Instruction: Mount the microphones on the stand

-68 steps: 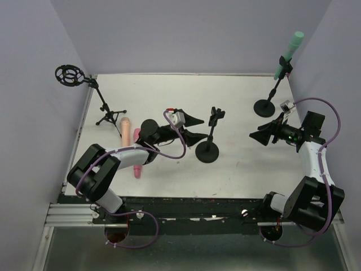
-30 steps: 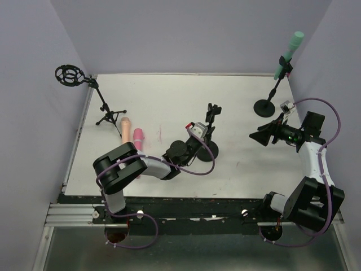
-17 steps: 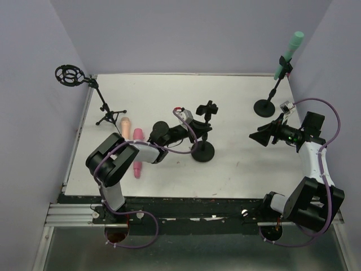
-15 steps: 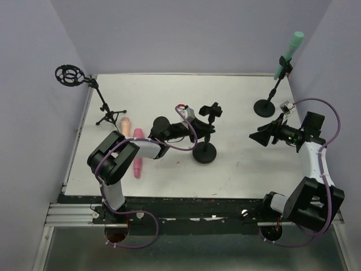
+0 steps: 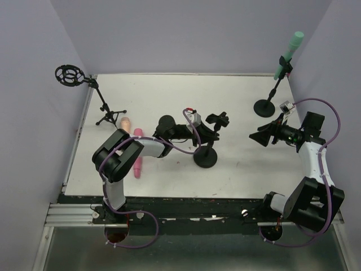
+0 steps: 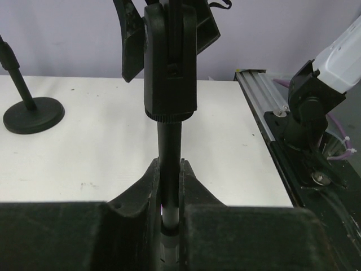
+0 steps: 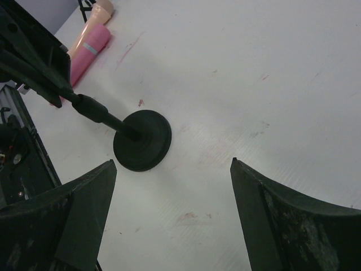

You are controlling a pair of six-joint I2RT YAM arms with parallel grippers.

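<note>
Microphones, top view: mint green microphone (image 5: 289, 53) clipped in the far-right stand (image 5: 274, 84); pink microphone (image 5: 137, 166) and peach microphone (image 5: 124, 122) lying on the tabletop (image 5: 237, 175), left side.
Left wrist view: left gripper (image 6: 169, 169) pinching the middle stand (image 6: 169, 130) by its pole, under the clip (image 6: 169, 56).
Right wrist view: right gripper (image 7: 172, 165) spread wide over the tabletop, near that stand's base (image 7: 142, 148).

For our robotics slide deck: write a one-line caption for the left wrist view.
Left pincer shut on the stand pole, just below its empty clip.
</note>
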